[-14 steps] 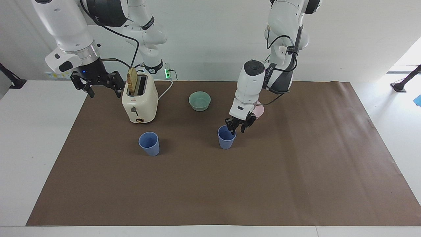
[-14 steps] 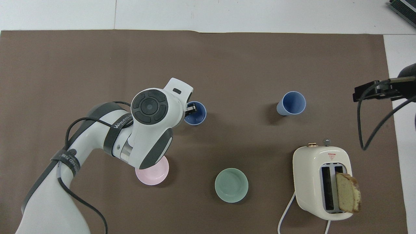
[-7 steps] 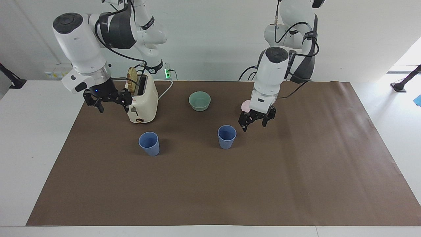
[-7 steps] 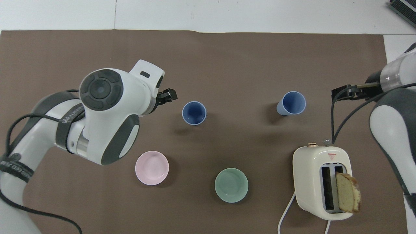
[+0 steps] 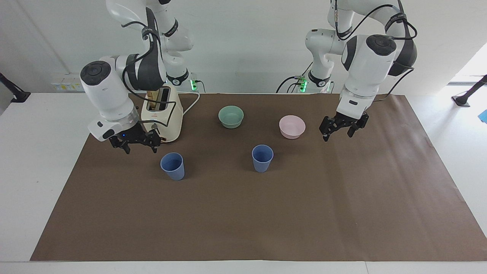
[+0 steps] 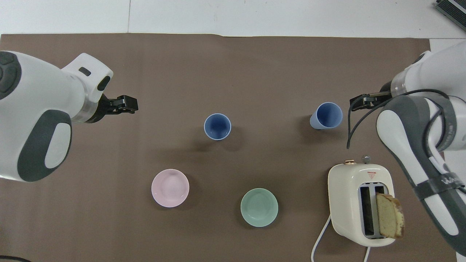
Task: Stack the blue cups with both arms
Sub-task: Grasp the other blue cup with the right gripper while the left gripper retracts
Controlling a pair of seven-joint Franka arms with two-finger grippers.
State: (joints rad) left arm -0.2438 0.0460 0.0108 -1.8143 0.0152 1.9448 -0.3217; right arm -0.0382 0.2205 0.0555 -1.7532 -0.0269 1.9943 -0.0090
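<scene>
Two blue cups stand upright and apart on the brown mat. One cup (image 5: 262, 158) is near the middle and also shows in the overhead view (image 6: 217, 126). The other cup (image 5: 172, 166) is toward the right arm's end, farther from the robots than the toaster, and shows in the overhead view (image 6: 326, 115). My left gripper (image 5: 338, 131) is open and empty over the mat beside the pink bowl, well clear of the middle cup; it shows in the overhead view (image 6: 123, 105). My right gripper (image 5: 139, 142) is open and empty, high above the table and close to the second cup, not touching it; it shows in the overhead view (image 6: 358, 102).
A cream toaster (image 5: 163, 114) with a slice of bread (image 6: 389, 215) in one slot stands near the right arm, its white cord (image 6: 320, 240) trailing back. A green bowl (image 5: 231, 116) and a pink bowl (image 5: 292, 126) sit nearer to the robots than the cups.
My left gripper drew away from the middle cup's rim and moved toward its own end of the table, leaving the cup in place. My right gripper came down past the toaster toward the other cup.
</scene>
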